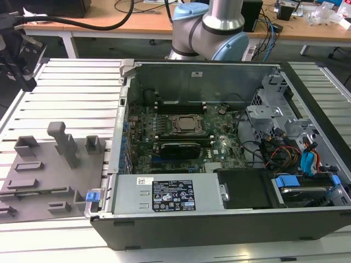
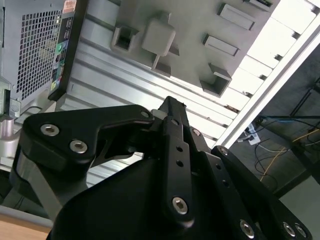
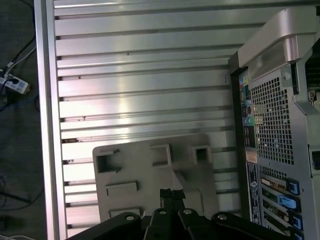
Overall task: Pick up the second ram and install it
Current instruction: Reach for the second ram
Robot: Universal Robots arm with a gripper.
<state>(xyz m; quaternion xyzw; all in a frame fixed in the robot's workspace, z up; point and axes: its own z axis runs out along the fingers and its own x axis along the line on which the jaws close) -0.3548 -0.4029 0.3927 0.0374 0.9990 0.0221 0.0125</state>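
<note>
Exterior view, far left: gripper (image 1: 24, 74) hanging high over the ribbed counter (image 1: 77, 93), on the side of the grey fixture (image 1: 38, 175) and well apart from the open computer case (image 1: 219, 224). In both wrist views, looking down past the fingers (image 3: 165, 196) onto the fixture's upright blocks and shallow pockets. Fingers drawn together, with nothing made out between them. Place of the second ram: not to be told from these views.

Inside the case, black memory slots (image 1: 181, 104) with white end clips, just beside the square processor socket (image 1: 185, 124).

Judged to be the pick-up step, at its approach: nothing gripped, nothing being carried toward the slots.

Also as a judgement, any grasp from here calls for parting the fingers first. Then squaring them across the stick's thin faces, clear of the fixture's blocks, so as to lift it level and not tilted.
</note>
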